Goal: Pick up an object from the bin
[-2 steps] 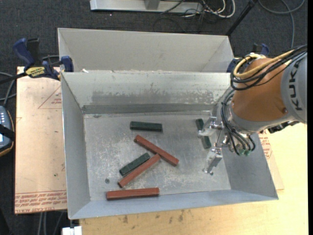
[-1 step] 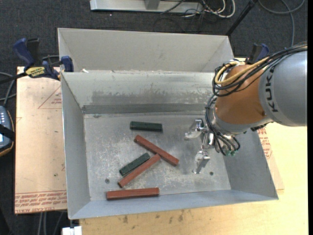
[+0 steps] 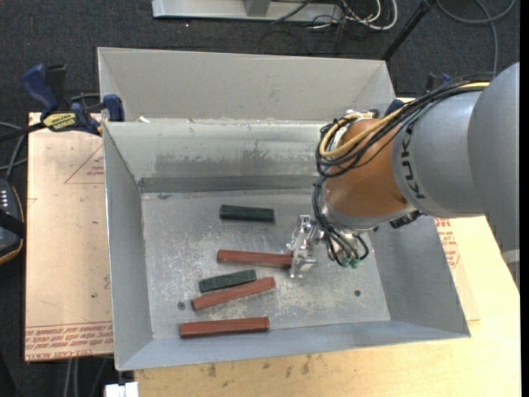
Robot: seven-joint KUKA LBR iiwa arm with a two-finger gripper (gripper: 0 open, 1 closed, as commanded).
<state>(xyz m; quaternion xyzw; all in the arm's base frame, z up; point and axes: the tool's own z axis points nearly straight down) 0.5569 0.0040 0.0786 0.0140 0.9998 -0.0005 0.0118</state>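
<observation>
A: Front-most was a red-brown stick (image 3: 224, 327), flat on the floor of the bin (image 3: 124, 246) by the near wall. Not the one in play.
B: Which was?
A: The rear-most red-brown stick (image 3: 248, 257), mid-floor. The gripper (image 3: 301, 259) sat low at its right end. Clenched or released, couldn't tell. Looked like the grasp step, imo.
B: Next move?
A: Prob. a firm close on that end, then a straight lift. With an end grip, the stick might tilt.
B: Anything in the way?
A: Not rly. A dark green stick (image 3: 227, 281) & a slanted red-brown stick (image 3: 233, 293) lay just in front of it, apart. The far green stick (image 3: 246, 213) was well back.
</observation>
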